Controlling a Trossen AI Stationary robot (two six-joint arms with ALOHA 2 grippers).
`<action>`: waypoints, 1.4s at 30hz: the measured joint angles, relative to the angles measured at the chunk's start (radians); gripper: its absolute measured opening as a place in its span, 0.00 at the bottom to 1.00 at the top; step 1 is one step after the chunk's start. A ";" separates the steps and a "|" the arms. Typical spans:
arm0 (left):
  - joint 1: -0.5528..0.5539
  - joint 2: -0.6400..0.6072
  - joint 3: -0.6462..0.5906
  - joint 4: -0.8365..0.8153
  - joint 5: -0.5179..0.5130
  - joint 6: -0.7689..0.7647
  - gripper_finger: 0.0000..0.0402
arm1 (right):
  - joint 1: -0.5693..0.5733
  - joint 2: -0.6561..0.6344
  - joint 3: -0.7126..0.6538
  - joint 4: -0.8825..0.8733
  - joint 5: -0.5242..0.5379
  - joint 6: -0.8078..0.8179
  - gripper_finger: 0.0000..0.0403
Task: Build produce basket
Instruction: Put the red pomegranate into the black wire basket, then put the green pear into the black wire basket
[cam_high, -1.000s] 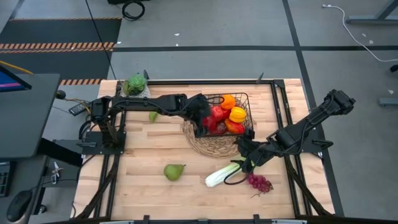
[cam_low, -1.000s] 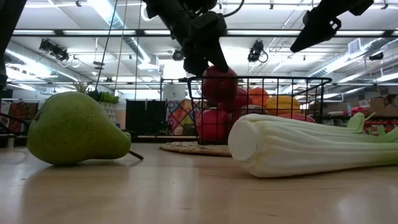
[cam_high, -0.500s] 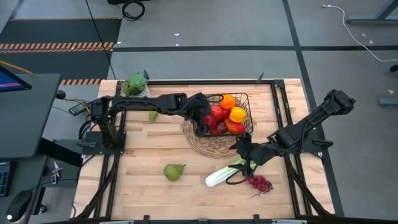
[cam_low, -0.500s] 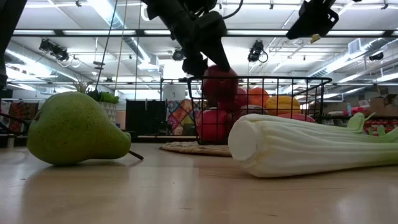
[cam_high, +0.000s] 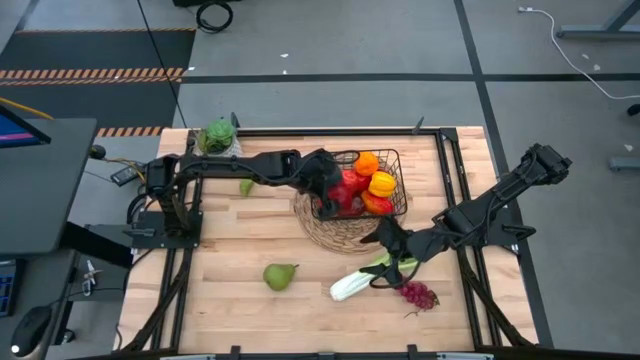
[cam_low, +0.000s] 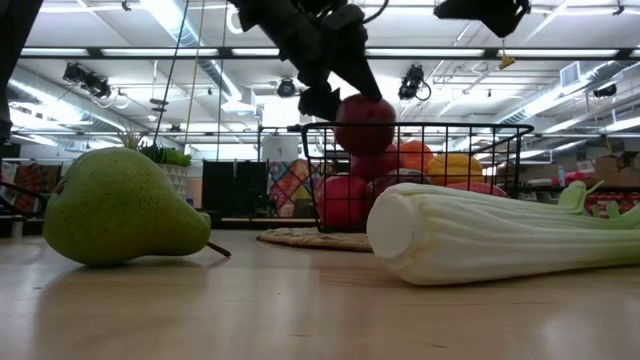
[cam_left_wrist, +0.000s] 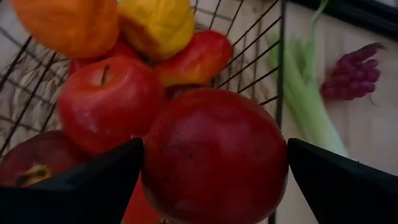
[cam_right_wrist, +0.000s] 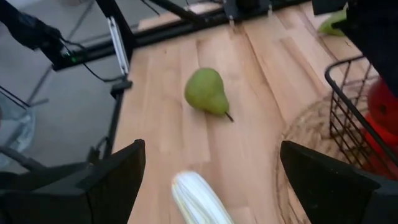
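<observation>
— What's on the left side of the table?

— A potted plant at the far edge, a small green piece beside the left arm, and nearer the front a green pear lying on its side on the bare wood, well apart from everything else.

— And the left gripper?

— The left gripper reaches over the near-left corner of the black wire basket. Its fingers stand wide, clamped on a dark red apple; from table height the apple sits at the basket's rim, above the other fruit.

— What's in the basket?

— It stands on a round straw mat in the middle of the table. Inside are another red apple, a red pepper, a yellow pepper and an orange.

— Further right?

— A celery stalk lies in front of the mat, pale cut end toward the front edge. The right gripper hangs over its leafy end with its fingers spread apart and nothing between them. Just right of the celery, a bunch of purple grapes lies on the wood.
</observation>
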 joint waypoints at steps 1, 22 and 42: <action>-0.004 0.000 0.000 0.010 0.001 0.001 1.00 | 0.000 0.000 0.000 0.015 0.000 0.000 0.93; -0.070 -0.051 -0.002 0.069 -0.151 0.091 1.00 | 0.000 0.000 0.000 0.128 0.000 0.000 0.93; -0.141 -0.083 0.000 -0.036 -0.375 0.152 1.00 | 0.000 0.000 0.000 0.172 0.000 0.000 0.93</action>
